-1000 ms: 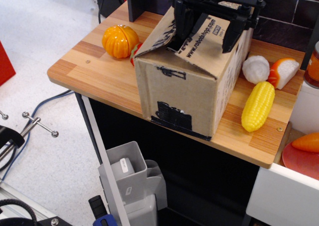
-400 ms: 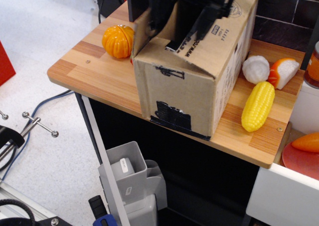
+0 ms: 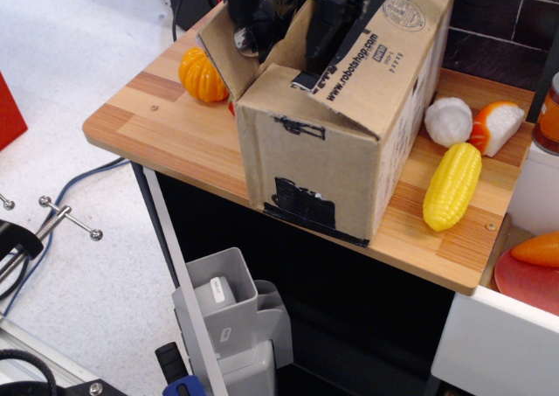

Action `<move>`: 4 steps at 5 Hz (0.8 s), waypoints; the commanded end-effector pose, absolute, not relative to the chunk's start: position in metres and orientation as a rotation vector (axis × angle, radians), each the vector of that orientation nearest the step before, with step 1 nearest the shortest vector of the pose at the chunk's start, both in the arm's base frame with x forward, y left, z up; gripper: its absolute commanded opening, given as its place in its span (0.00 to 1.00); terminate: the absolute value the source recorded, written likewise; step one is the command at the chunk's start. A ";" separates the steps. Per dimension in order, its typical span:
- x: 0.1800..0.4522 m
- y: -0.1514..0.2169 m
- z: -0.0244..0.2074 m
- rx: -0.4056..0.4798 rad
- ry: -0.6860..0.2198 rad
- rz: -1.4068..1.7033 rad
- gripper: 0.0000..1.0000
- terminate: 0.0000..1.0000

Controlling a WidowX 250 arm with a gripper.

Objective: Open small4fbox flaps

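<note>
One gripper: black gripper sits low over the box top, reaching in behind the left flap; its jaws are apart.
Left flap: flap stands swung up and outward, toward the pumpkin.
Printed flap: long flap with the robotshop print slopes up over the box top, not yet folded back.
Box: cardboard box stands mid-counter on the wooden counter, corn beside it at the right.
Progress: roughly one flap opened; the others look left to do.
Change: a second ago the left flap lay lower and the gripper sat further right.
</note>
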State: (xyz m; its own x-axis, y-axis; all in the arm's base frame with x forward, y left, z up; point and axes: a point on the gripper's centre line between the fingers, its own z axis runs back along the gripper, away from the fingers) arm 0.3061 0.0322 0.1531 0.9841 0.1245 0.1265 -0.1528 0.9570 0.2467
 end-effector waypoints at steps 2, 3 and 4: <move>0.299 0.065 0.148 0.173 -0.173 0.152 1.00 0.00; 0.300 0.070 0.140 0.152 -0.185 0.151 1.00 0.00; 0.302 0.069 0.135 0.122 -0.190 0.157 1.00 0.00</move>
State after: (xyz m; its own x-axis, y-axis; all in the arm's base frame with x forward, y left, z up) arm 0.2996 0.0656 0.1198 0.9776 0.1531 0.1447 -0.1673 0.9817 0.0914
